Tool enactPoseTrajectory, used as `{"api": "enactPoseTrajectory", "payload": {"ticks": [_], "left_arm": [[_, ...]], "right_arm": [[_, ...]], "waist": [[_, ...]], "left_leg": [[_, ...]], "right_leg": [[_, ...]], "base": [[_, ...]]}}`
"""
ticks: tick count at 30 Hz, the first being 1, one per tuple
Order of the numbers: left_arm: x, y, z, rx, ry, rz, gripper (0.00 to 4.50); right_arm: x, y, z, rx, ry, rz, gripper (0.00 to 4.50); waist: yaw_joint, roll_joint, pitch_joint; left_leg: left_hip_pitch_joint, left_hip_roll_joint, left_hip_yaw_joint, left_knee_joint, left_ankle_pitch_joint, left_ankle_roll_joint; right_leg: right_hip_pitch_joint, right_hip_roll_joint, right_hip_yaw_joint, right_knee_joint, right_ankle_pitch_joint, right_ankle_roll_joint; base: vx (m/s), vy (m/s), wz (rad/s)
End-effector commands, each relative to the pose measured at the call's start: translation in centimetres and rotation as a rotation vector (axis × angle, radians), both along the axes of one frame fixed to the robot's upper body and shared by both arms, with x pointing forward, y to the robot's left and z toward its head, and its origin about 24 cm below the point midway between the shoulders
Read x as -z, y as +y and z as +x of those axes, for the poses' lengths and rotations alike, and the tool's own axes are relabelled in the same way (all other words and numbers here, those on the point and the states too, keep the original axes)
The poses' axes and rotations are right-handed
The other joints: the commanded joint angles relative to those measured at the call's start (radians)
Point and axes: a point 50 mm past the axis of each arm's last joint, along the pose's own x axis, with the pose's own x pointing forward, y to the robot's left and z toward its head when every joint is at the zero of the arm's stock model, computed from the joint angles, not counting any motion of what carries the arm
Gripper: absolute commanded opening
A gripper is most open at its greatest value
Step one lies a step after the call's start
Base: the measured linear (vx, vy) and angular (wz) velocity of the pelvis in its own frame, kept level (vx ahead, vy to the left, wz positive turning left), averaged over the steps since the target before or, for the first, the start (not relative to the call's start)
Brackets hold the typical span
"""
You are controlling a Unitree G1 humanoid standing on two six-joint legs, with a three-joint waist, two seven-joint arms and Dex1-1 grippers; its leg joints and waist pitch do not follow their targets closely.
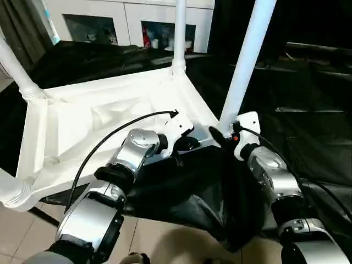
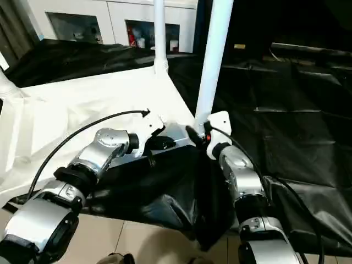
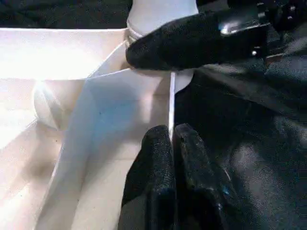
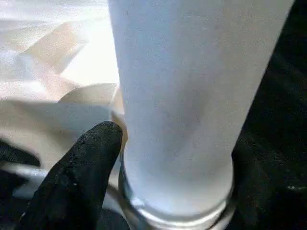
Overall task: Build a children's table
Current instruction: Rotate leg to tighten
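Observation:
The children's table top (image 1: 82, 126) lies upside down on black cloth, its ribbed underside facing up. White legs stand in its corner sockets: one at the back (image 1: 179, 33), one at the left (image 1: 14, 66) and one at the near right (image 1: 245, 66). My left gripper (image 1: 190, 144) sits at the near rim (image 3: 171, 96), and the thin edge runs in between its closed fingers (image 3: 158, 158). My right gripper (image 1: 225, 132) stands wide around the base of the near right leg (image 4: 182, 105). One finger (image 4: 86, 167) lies beside it and the other is hidden behind the leg.
Black cloth (image 1: 308, 121) covers the work surface and hangs over its front edge. A white cabinet (image 1: 126, 22) stands at the back. Light floor tiles (image 1: 165, 236) show below the arms. The near left corner socket (image 1: 11, 190) juts past the cloth.

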Motion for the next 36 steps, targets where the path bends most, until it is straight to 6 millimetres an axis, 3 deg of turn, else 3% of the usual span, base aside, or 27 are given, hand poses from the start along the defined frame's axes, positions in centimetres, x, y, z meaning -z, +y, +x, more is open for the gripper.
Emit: {"api": "enactPoseTrajectory", "payload": {"ticks": [1, 3, 4, 6, 7, 12, 15, 19, 21, 27, 32, 34, 36], "left_arm": [[-0.4, -1.0, -0.6, 0.071, -0.008, -0.079, 0.00], [-0.2, 0.0, -1.5, 0.192, 0.021, -0.077, 0.00], [-0.2, 0.0, -1.5, 0.196, 0.022, -0.076, 0.00], [0.0, 1.5, -2.3, 0.314, 0.058, -0.044, 0.00], [0.0, 1.5, -2.4, 0.316, 0.059, -0.043, 0.00], [0.0, 3.5, -3.2, 0.431, 0.137, -0.010, 0.00], [0.0, 4.0, -3.4, 0.456, 0.154, 0.011, 0.00], [-0.1, 4.0, -3.4, 0.451, 0.151, 0.002, 0.00], [-0.2, 4.0, -3.3, 0.435, 0.134, -0.002, 0.00], [-0.3, 3.8, -2.9, 0.389, 0.095, -0.014, 0.00], [-0.3, 3.4, -1.6, 0.206, 0.036, -0.016, 0.00], [-0.3, 2.7, -0.9, 0.104, 0.012, -0.046, 0.00], [-0.1, 1.7, -0.7, 0.054, 0.002, -0.046, 0.00]], "right_arm": [[1.5, 1.9, -1.0, -0.164, 0.077, -0.011, 3.60], [0.8, 0.7, -1.9, -0.337, 0.081, -0.017, 3.60], [0.8, 0.6, -1.9, -0.344, 0.082, -0.017, 3.60], [0.1, -0.5, -3.3, -0.539, 0.080, -0.056, 3.60], [0.1, -0.5, -3.3, -0.543, 0.080, -0.056, 3.60], [-0.3, -1.6, -4.3, -0.688, 0.124, -0.120, 3.60], [-0.1, -1.8, -4.3, -0.708, 0.133, -0.159, 3.60], [0.1, -1.4, -4.3, -0.717, 0.139, -0.154, 3.60], [0.1, -1.0, -4.3, -0.720, 0.135, -0.148, 3.26], [0.4, -0.3, -4.1, -0.678, 0.116, -0.113, 2.87], [1.6, 0.1, -4.2, -0.539, 0.126, -0.069, 2.72], [2.6, 0.6, -4.2, -0.419, 0.133, -0.062, 2.72], [3.3, 1.3, -3.9, -0.292, 0.131, -0.038, 2.72]], "waist": [[0.001, -0.014, -0.059], [0.003, -0.016, -0.060], [0.007, -0.017, -0.060], [0.012, -0.014, -0.061], [0.014, -0.015, -0.061], [0.016, -0.009, -0.056], [0.013, -0.008, -0.055], [0.012, -0.010, -0.054], [0.012, -0.011, -0.054], [0.013, -0.010, -0.054], [0.009, -0.013, -0.049], [0.009, -0.013, -0.047], [0.004, -0.016, -0.045]], "left_leg": [[0.021, 0.048, -0.033, -0.071, -0.242, 0.065], [0.017, 0.048, -0.033, -0.067, -0.211, 0.084], [0.015, 0.049, -0.030, -0.063, -0.189, 0.104], [0.017, 0.053, -0.026, -0.058, -0.155, 0.131], [0.019, 0.053, -0.025, -0.057, -0.153, 0.135], [0.022, 0.056, -0.025, -0.061, -0.163, 0.124], [0.025, 0.058, -0.025, -0.065, -0.194, 0.098], [0.025, 0.057, -0.025, -0.067, -0.212, 0.078], [0.025, 0.057, -0.025, -0.067, -0.208, 0.078], [0.026, 0.057, -0.025, -0.067, -0.209, 0.077], [0.028, 0.057, -0.027, -0.075, -0.270, 0.043], [0.038, 0.055, -0.030, -0.077, -0.320, 0.014], [0.032, 0.054, -0.034, -0.082, -0.328, 0.003]], "right_leg": [[0.034, -0.056, 0.033, -0.077, -0.217, -0.215], [0.039, -0.056, 0.032, -0.070, -0.164, -0.230], [0.042, -0.053, 0.031, -0.065, -0.123, -0.240], [0.040, -0.049, 0.029, -0.055, -0.053, -0.260], [0.040, -0.049, 0.029, -0.055, -0.042, -0.265], [0.035, -0.048, 0.028, -0.053, -0.055, -0.288], [0.033, -0.050, 0.029, -0.056, -0.088, -0.291], [0.034, -0.052, 0.031, -0.058, -0.114, -0.288], [0.034, -0.051, 0.031, -0.058, -0.105, -0.288], [0.033, -0.052, 0.031, -0.059, -0.114, -0.285], [0.029, -0.054, 0.034, -0.071, -0.213, -0.260], [0.020, -0.058, 0.037, -0.085, -0.309, -0.233], [0.021, -0.059, 0.038, -0.087, -0.356, -0.208]], "base": [[0.000, 0.000, 0.00], [0.000, 0.000, 0.00], [0.000, 0.000, 0.00], [0.000, 0.000, 0.00], [0.000, 0.000, 0.00], [0.000, 0.000, 0.00], [0.000, 0.000, 0.00], [0.000, 0.000, 0.00], [0.000, 0.000, 0.00], [0.000, 0.000, 0.00], [0.000, 0.000, 0.00], [0.000, 0.000, 0.00], [0.000, 0.000, 0.00]]}}
